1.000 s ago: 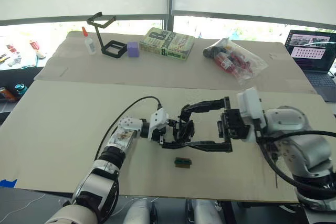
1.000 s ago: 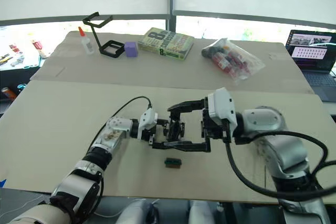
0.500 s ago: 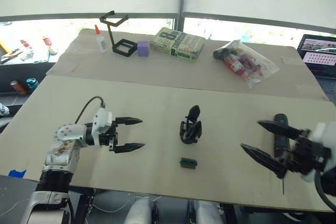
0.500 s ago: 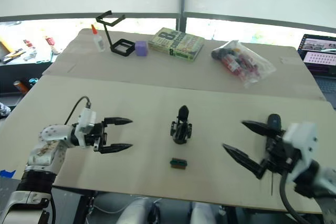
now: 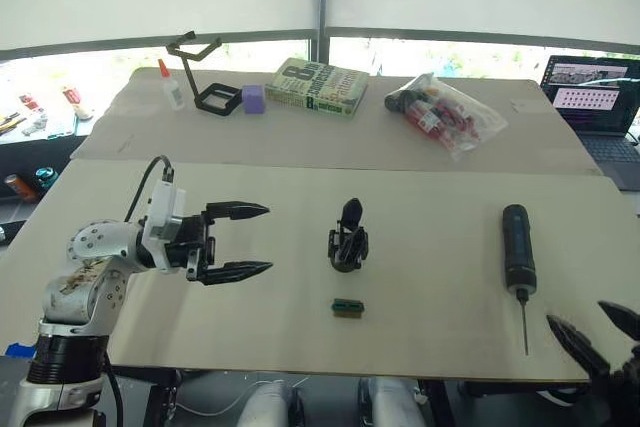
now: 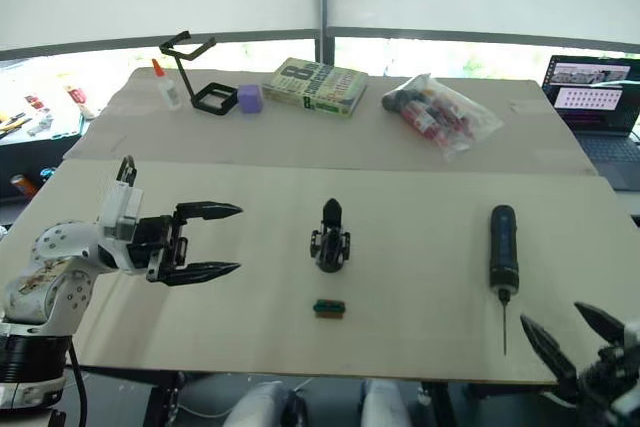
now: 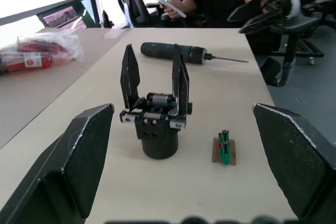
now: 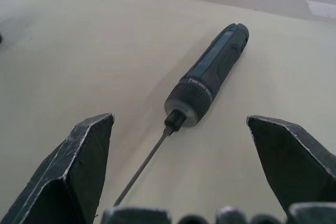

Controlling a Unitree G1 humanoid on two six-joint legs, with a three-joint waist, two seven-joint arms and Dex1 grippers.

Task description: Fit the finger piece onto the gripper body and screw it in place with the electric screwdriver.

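Gripper body (image 5: pixel 348 243): upright mid-table, two black fingers up; free of both grippers.
Screwdriver (image 5: pixel 518 250): flat on the table at the right, bit toward the near edge.
Green block (image 5: pixel 347 308): just in front of the body.
Left gripper (image 5: pixel 240 241): spread, empty, facing the body.
Right gripper (image 5: pixel 600 332): spread, empty, at the near right corner, partly cut off.
Bag (image 5: pixel 443 112): clear plastic, holds red and dark items, hard to identify.

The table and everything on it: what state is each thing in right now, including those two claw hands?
Left gripper: jaws open, empty, beside the gripper body.
Right gripper: jaws open, empty, near the table's front edge.
Gripper body: upright on the table, two fingers pointing up.
Electric screwdriver: lying flat, bit toward the robot, untouched.
Small green block: lying loose.
Laptop: open, screen lit.
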